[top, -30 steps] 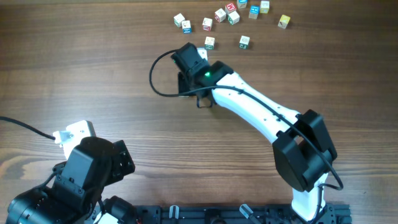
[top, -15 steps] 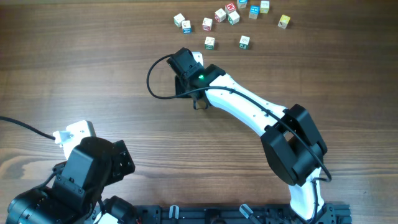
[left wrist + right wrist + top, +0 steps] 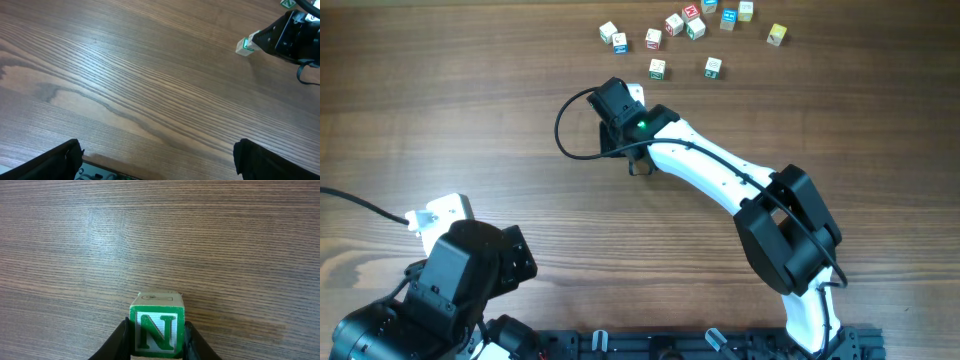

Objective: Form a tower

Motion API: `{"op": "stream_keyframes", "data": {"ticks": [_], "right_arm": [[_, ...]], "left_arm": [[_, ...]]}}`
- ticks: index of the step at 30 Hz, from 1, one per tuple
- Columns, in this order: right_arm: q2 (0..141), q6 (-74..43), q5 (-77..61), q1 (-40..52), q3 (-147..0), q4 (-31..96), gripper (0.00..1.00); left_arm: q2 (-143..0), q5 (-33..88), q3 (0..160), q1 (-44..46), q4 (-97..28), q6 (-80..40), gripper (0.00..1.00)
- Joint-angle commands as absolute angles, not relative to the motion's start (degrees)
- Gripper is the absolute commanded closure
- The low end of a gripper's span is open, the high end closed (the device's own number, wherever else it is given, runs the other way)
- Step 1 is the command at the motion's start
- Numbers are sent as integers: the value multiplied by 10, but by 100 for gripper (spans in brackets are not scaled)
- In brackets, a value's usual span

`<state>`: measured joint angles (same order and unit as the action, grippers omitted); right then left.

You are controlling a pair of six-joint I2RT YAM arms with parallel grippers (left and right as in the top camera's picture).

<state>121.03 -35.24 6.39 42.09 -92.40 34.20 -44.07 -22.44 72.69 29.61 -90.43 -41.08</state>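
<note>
A whitish green-N cube sits clamped between the two fingers of the right hand, its letter facing the wrist camera. A pale face with a faint mark shows just past it; whether that is a second cube of a tower I cannot tell. From the left wrist the cube appears on top of another cube, near the loose cubes scattered behind. The left hand hangs wide open, well apart and holding nothing.

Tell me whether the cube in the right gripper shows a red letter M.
No, the letter cube between the right gripper's fingers shows a green N on its facing side.
</note>
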Motion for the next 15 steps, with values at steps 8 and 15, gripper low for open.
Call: {"op": "stream_keyframes", "data": {"ticks": [8,15], "right_arm": [[1224,-347,49,428,-933,335,76],[1224,-347,51,428,-933,337,73]], "left_arm": [[-440,-221,726,293,-905,-419,0],[-440,-221,726,293,-905,-418,0]]}}
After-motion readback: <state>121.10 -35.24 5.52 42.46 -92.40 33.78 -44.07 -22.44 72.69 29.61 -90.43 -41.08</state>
